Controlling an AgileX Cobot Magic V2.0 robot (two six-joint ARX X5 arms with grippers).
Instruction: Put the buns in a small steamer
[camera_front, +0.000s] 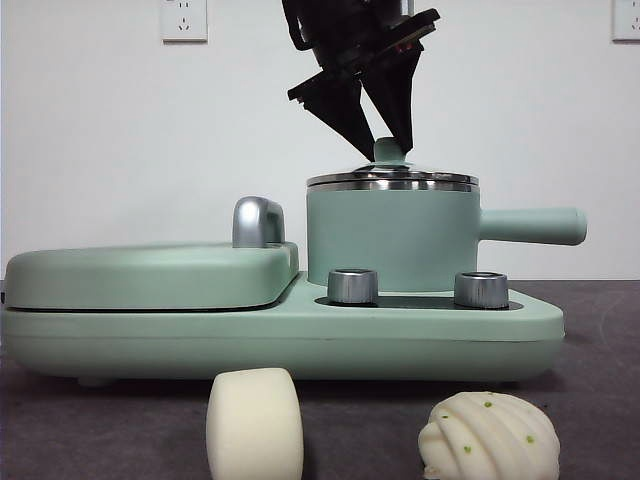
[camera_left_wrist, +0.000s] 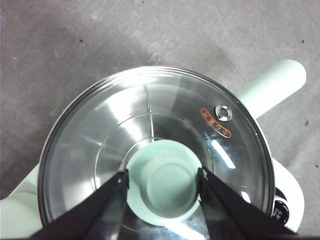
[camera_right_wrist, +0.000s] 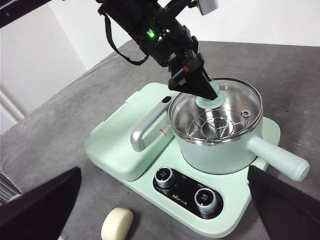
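The small steamer (camera_front: 392, 240) stands on the right of the mint-green cooker base, its long handle (camera_front: 530, 226) pointing right and its glass lid (camera_left_wrist: 150, 125) on. My left gripper (camera_front: 385, 140) reaches down from above, and its jaws press both sides of the lid's green knob (camera_left_wrist: 167, 187). The right wrist view shows the same (camera_right_wrist: 197, 85). The plain cream bun (camera_front: 255, 422) and the pleated green-specked bun (camera_front: 490, 435) lie on the table in front of the cooker. My right gripper (camera_right_wrist: 162, 172) hangs open and empty, high above the table's front.
The flat griddle section (camera_front: 150, 275) with its chrome handle (camera_front: 258, 222) fills the cooker's left half. Two steel dials (camera_front: 352, 285) (camera_front: 481, 289) stand in front of the steamer. The table is dark grey, with a white wall behind.
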